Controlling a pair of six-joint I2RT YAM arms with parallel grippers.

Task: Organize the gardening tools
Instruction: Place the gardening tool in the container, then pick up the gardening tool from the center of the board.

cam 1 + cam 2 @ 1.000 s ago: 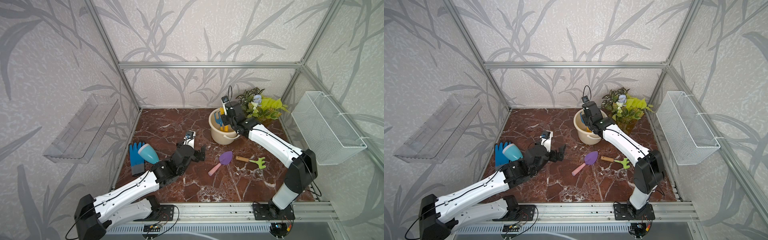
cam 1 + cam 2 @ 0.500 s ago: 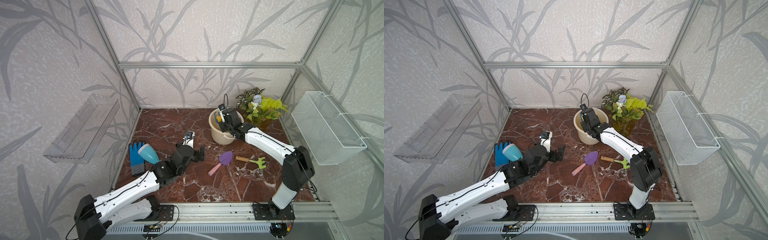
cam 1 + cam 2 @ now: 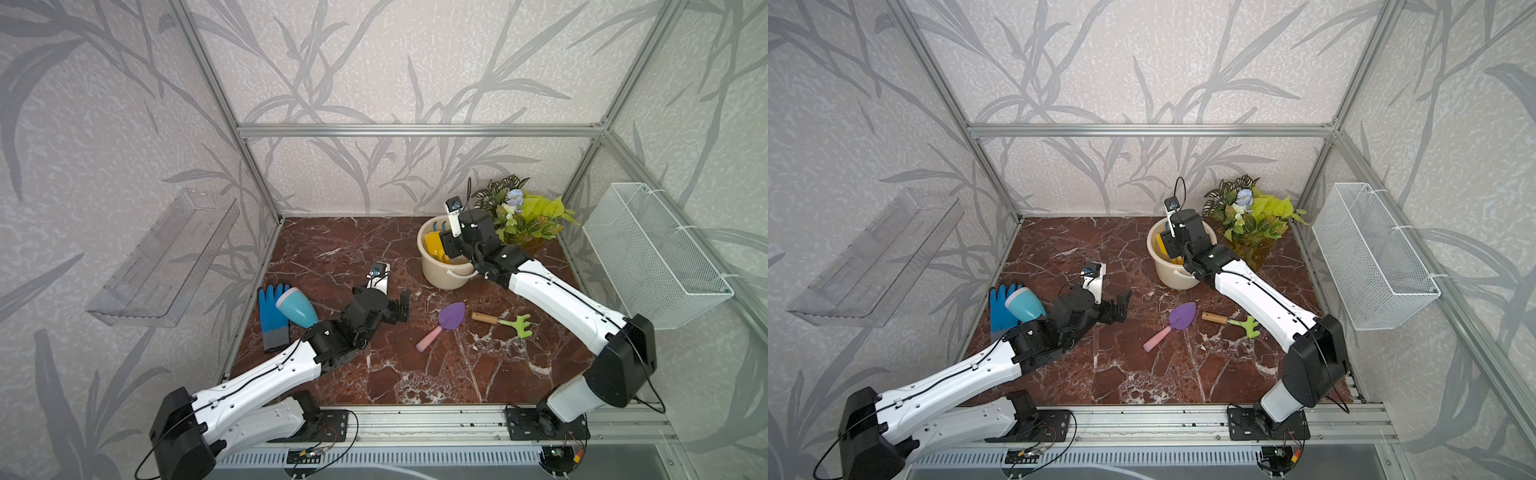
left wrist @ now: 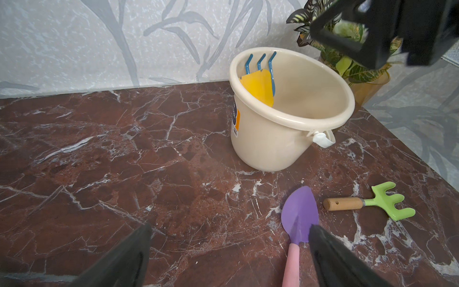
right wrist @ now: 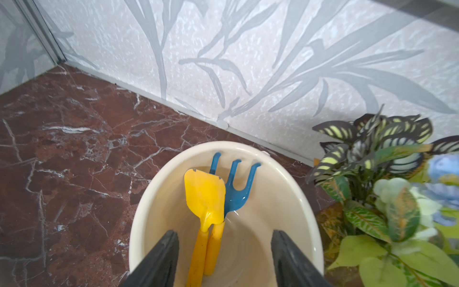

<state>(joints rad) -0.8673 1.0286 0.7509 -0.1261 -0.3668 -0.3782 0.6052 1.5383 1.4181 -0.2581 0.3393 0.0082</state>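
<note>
Inside the cream plastic bucket [image 5: 142, 211]: yellow plastic shovel [image 5: 205, 198] and blue three-tined fork with yellow handle [image 5: 236, 193]. Both are blade-up, handles down, side by side and touching, leaning on the bucket's left inner wall.
Bucket position: back right of the red-brown marble floor [image 3: 332, 249], upright, just beside the potted plant with green and striped leaves [image 3: 528, 220]. Reads the same in both top views.
Right gripper [image 5: 224, 236]: over the bucket mouth, jaws parted wider than the two handles, gripping nothing. The handles show between the fingers with no contact visible.
Purple trowel with pink handle [image 3: 451, 316]: flat on the floor in front of the bucket, apart from it, blade end toward the bucket.
Green rake with wooden handle [image 3: 505, 322]: flat on the floor just right of the trowel, not touching it, tines pointing right.
Left gripper [image 3: 401, 305]: well above mid-floor, jaws spread wide, empty. The trowel is near, on its right. In the wrist view one finger overlaps the blade edge, but doesn't touch it.
Light-blue tapered bottle with pale end [image 3: 297, 307]: on its side at the left edge, resting on the blue rubber glove [image 3: 268, 320].
Walls: clear plastic shelf [image 3: 162, 257] on the left, white wire basket [image 3: 652, 257] on the right.
</note>
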